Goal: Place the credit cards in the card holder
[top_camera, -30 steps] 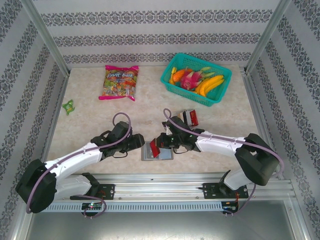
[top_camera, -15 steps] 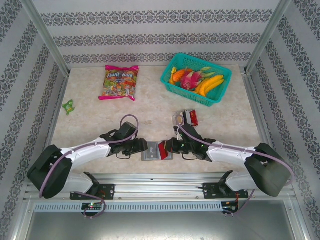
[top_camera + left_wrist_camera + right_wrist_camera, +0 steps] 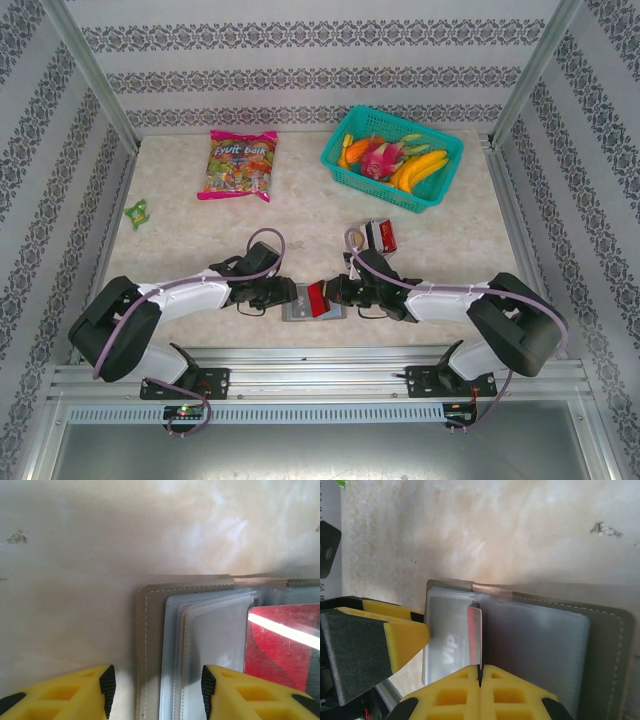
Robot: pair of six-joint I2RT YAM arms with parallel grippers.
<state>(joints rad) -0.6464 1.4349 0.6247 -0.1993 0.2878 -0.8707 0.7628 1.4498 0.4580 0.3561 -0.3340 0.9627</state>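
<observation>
The card holder (image 3: 297,312) lies open near the table's front edge, its clear sleeves (image 3: 210,630) facing up inside a tan border (image 3: 605,645). My right gripper (image 3: 332,293) is shut on a red card (image 3: 475,635), which stands edge-on over the sleeves, and that card (image 3: 285,645) also shows beside the left gripper. My left gripper (image 3: 157,692) is open, with its fingers either side of the holder's left border. One left finger (image 3: 405,635) shows beside the sleeves. The other credit cards (image 3: 380,235) lie in a small stack behind the right arm.
A teal basket (image 3: 440,185) of fruit stands at the back right. A candy bag (image 3: 238,165) lies at the back left and a small green wrapper (image 3: 137,212) near the left wall. A metal rail (image 3: 320,375) runs along the near edge.
The left gripper has slid right, up to the holder's left edge. The right gripper has kept the red card and has shifted slightly over the holder.
</observation>
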